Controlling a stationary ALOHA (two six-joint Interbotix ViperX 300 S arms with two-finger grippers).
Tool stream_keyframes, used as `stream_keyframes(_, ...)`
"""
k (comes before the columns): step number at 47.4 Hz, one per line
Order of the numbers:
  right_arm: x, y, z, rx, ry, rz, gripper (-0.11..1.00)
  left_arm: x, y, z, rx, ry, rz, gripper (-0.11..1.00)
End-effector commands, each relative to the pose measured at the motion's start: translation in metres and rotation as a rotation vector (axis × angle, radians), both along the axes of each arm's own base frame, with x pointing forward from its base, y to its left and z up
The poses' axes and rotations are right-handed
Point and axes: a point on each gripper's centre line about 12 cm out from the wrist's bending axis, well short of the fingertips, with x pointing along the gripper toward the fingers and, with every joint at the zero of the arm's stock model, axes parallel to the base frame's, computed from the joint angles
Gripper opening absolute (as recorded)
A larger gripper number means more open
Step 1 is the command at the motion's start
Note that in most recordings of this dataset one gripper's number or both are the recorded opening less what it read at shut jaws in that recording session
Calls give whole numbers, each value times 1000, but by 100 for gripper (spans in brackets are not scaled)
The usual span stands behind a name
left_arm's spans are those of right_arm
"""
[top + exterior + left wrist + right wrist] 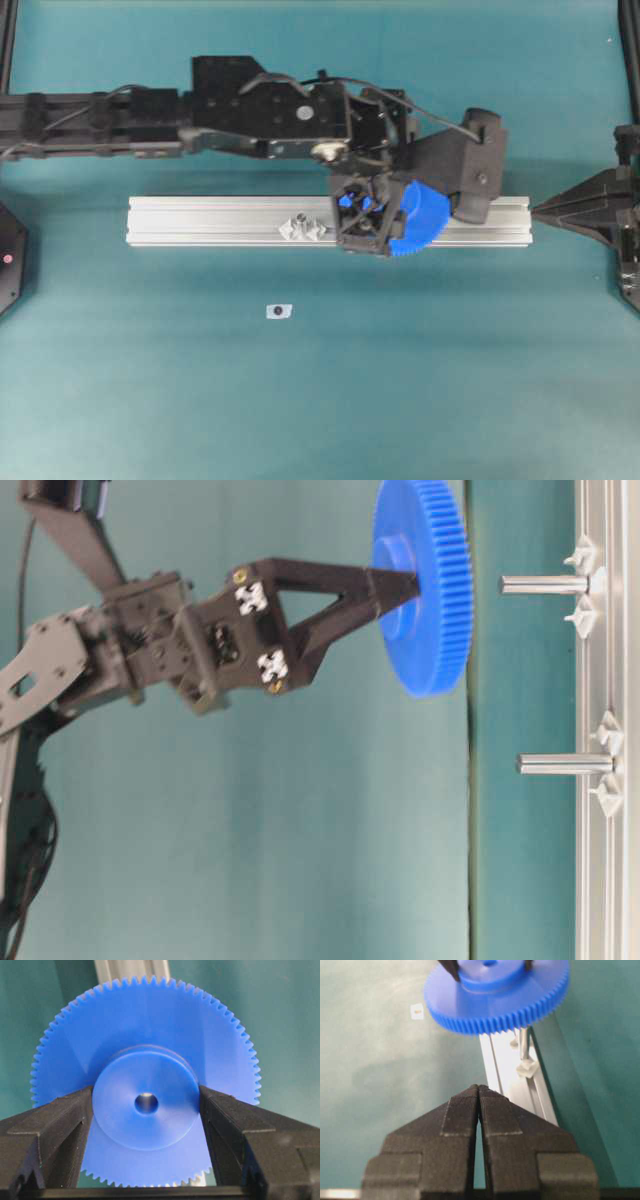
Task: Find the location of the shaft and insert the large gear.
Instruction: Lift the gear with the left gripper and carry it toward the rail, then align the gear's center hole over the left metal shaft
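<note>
Black fingers [60, 1130] of the left claw [146, 1110] fill the foreground of its own wrist view, clamped on either side of the raised hub of the large gear [145, 1050]. That hub looks like the sensible place to hold it: smooth, round plastic, stiff and probably light, though I'd guess a bit slippery, so the disc could tilt or twist if its rim knocks anything. Its fine teeth seem the part most worth sparing. From the side view the gear hangs in the air, face toward the aluminium rail [605, 880], just short of a pale upright pin, the shaft [545, 584], with a second pin [565, 764] further along. Something metallic glints through the small centre hole, so the alignment appears close. Over at the edge, the right claw [479, 1092] sits with its jaws pressed together, holding nothing. Teal matting covers the bench [450, 380], with a small white tab [278, 311] lying apart from the rail.
</note>
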Motion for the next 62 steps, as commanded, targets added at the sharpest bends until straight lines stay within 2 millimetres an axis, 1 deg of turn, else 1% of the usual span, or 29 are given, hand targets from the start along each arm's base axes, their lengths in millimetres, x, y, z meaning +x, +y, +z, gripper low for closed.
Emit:
stream_keyframes(1, 1, 0, 3, 5, -5, -4, 2, 3, 4, 27, 11, -64, 1, 70)
stream_keyframes(9, 1, 0, 3, 4, -5, -4, 2, 7, 8, 26, 12, -65, 7, 70)
stream_keyframes(22, 1, 0, 3, 4, -3, -4, 2, 9, 13, 18, 11, -44, 15, 70)
stream_keyframes(31, 1, 0, 1, 6, 3, -4, 2, 12, 18, 7, 9, -24, 24, 70)
stream_keyframes(49, 1, 0, 0, 6, 3, -4, 2, 16, 19, -11, 3, 10, 29, 70)
stream_keyframes(62, 1, 0, 0, 7, 3, -5, 2, 17, 22, -20, 0, 26, 36, 70)
